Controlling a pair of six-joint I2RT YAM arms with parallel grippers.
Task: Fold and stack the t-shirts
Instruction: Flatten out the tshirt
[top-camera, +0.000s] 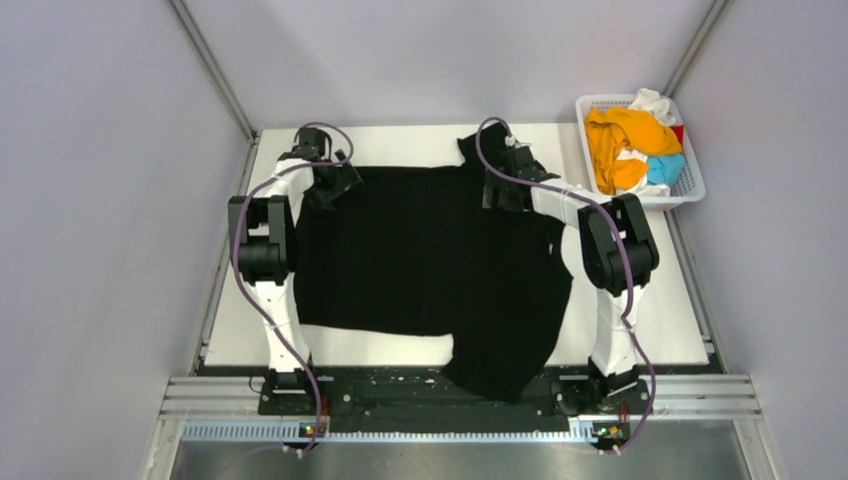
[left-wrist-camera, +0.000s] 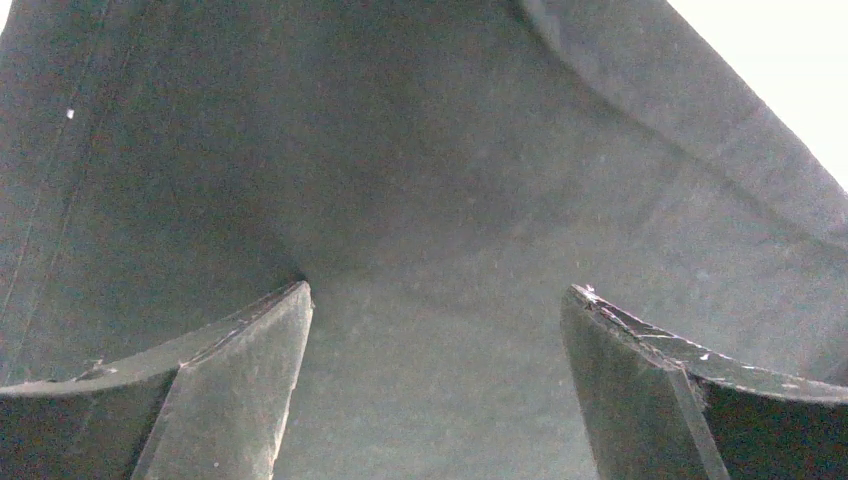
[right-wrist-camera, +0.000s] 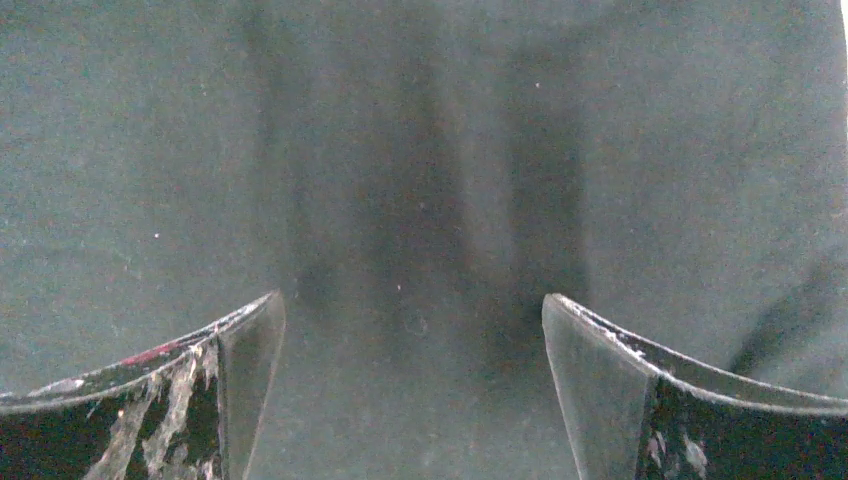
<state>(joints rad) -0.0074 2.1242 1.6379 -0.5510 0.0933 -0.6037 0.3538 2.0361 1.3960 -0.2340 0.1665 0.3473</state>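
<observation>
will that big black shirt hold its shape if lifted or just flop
Probably floppy: the black t-shirt lies flat with soft creases, and one corner droops over the near edge of the table. It would likely sag between the left hand and right hand. Probably light, and could drag or bunch when pulled.

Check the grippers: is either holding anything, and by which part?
Nothing is held. The left gripper and right gripper both stand open above the black t-shirt near its far edge, with no cloth pinched.
</observation>
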